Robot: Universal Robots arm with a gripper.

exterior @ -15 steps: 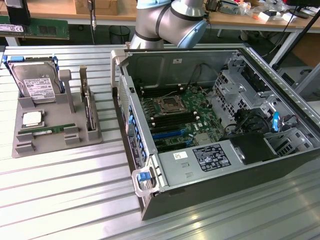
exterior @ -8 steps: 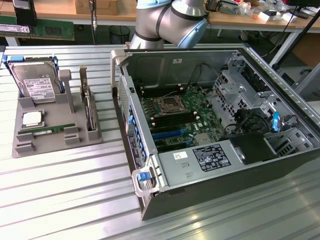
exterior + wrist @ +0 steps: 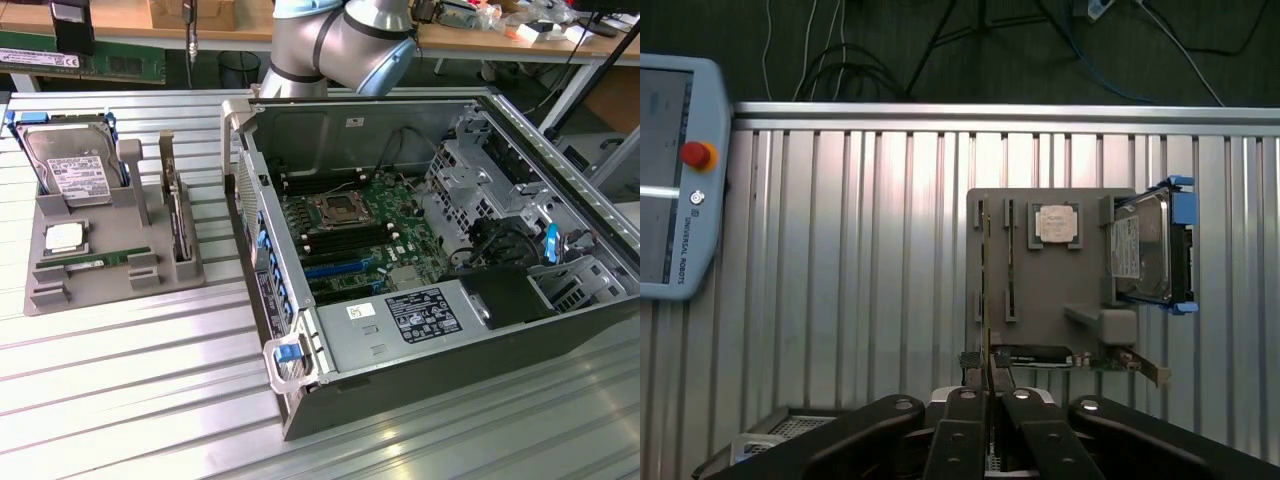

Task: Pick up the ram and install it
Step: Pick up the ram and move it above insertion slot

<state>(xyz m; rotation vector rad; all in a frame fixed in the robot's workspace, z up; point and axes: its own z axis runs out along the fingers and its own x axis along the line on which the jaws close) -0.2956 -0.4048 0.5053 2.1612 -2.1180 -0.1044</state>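
Ribbed aluminium table (image 3: 120,400), one: it carries the case, the holder and the teach pendant.

Dark computer case (image 3: 430,395), one: lies on its side with the panel off, at the exterior view's right.

Silver-grey robot arm (image 3: 340,45), one: a joint shows above the case's back wall.

Green motherboard (image 3: 350,225), one: flat in the case floor, with one silver power supply (image 3: 400,320) just beside it.

Grey holder (image 3: 105,225), one: on the table at the exterior view's left, well apart from the case opening.

Teach pendant (image 3: 670,170), one: at the table's edge, with one red button.

Black gripper (image 3: 986,385), one: its fingers are pressed together on the ram and pinch it by its flat faces.

Hard drive (image 3: 65,165), one: silver in a blue frame, propped upright at the back of the holder.

Expansion card (image 3: 178,215), one: stands on edge in the holder's side nearest the case.

The ram (image 3: 110,62), one: a green stick with a white label, held level in the air above the holder and clear of the case. In the wrist view it is seen edge-on between the fingers.

Spare stick (image 3: 95,262), one: green, resting on edge in a slot near the holder's front.

Processor chip (image 3: 65,237), one: lies flat on the holder between the hard drive and the spare stick.
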